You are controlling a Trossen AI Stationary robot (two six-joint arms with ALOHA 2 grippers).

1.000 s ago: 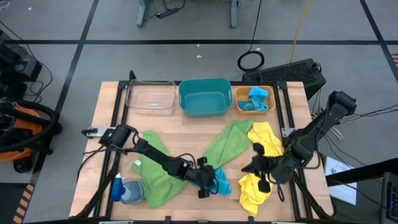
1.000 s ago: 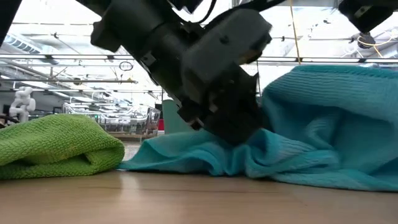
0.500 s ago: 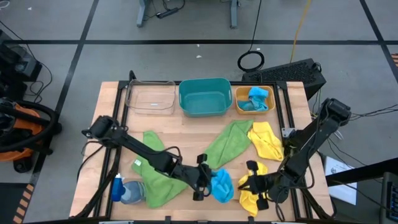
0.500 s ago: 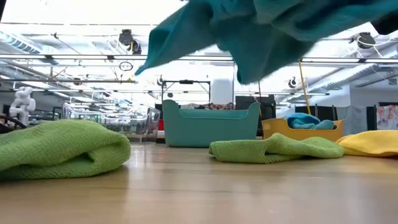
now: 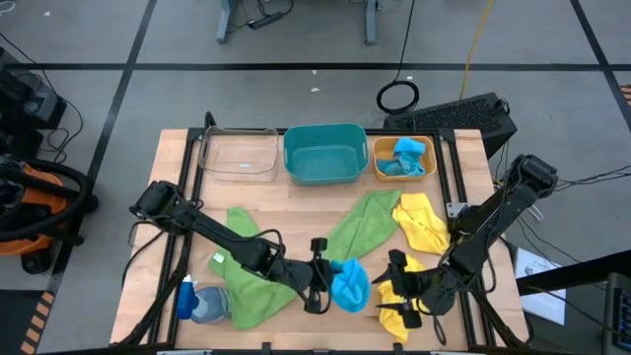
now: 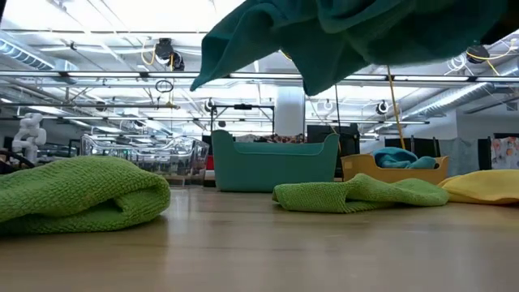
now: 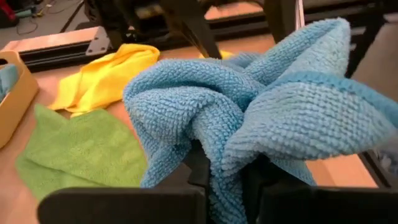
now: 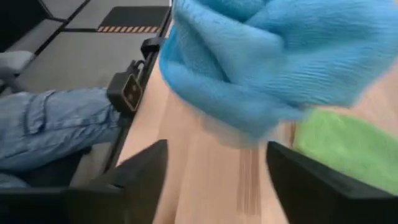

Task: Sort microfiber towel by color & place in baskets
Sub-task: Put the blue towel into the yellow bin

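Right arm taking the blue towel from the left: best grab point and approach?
Grip the bulging free end of the blue towel, coming from the right end effector's side. The left end effector pinches the opposite end, holding it off the table.

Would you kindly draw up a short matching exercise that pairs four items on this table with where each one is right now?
Items:
1. blue towel
2. teal basket
3. orange basket
4. clear basket

Places or states:
A. holds another blue cloth
B. at the back left of the table, nothing in it
C. lifted off the table in the left gripper
D. the middle basket of the row, nothing in it

Pairs: 1-C, 2-D, 3-A, 4-B
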